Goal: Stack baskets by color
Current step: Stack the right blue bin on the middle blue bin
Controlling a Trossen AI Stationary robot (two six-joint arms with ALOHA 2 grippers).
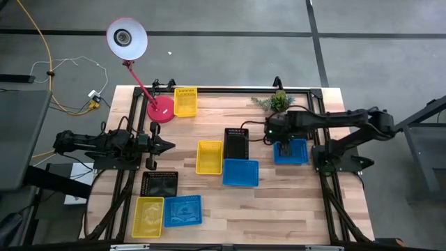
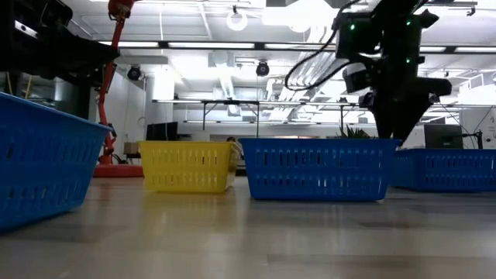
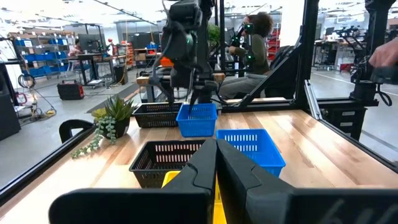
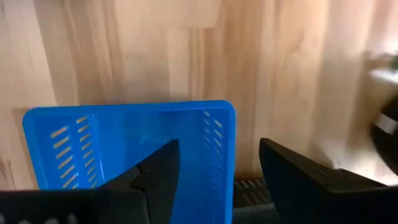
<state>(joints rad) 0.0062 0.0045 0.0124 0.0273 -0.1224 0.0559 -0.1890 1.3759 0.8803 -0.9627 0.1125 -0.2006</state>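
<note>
While your right gripper (image 1: 283, 145) hangs over the blue basket (image 1: 291, 151) on the tabletop's (image 1: 293, 202) right side, its jaws stand wide and hold nothing; one finger sits inside the basket's wall, the other outside, as if straddling the rim for a pinch. That basket rests flat, apart from the second blue basket (image 1: 240, 173) at centre, which looks like its stacking partner. Your left gripper (image 1: 164, 146) waits at the left edge, jaws closed and empty. Yellow baskets (image 1: 209, 157) and black baskets (image 1: 236, 143) lie scattered, unstacked.
</note>
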